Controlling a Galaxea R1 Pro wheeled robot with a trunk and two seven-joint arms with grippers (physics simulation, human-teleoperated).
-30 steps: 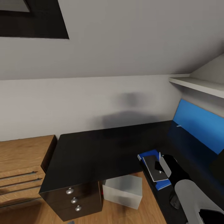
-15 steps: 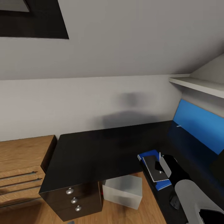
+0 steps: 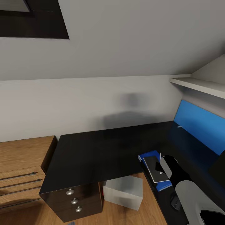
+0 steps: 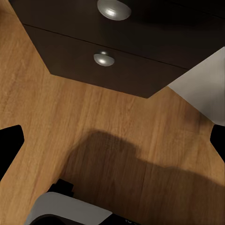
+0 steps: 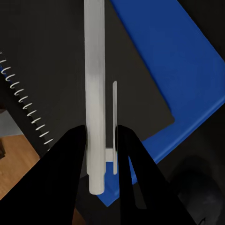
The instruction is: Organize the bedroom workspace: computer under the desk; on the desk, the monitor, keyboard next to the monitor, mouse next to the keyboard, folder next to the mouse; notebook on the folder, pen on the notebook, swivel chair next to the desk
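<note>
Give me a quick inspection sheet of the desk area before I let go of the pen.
Surface: glossy black desk, mostly bare.
Job's things: notebook lies on blue folder; pen over the notebook; computer under the desk; mouse near the folder.
Clutter: nothing seen.
End effectors: right end effector shut on the pen; left end effector open above the floor.
Cables: nothing seen.
Surroundings: blue upright panel, wood drawer chest, wall shelf.

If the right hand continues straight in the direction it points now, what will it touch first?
Most likely the notebook: the right hand, shut on the pen, points at its dark cover, which lies on the blue folder. Depth is unclear.
</note>
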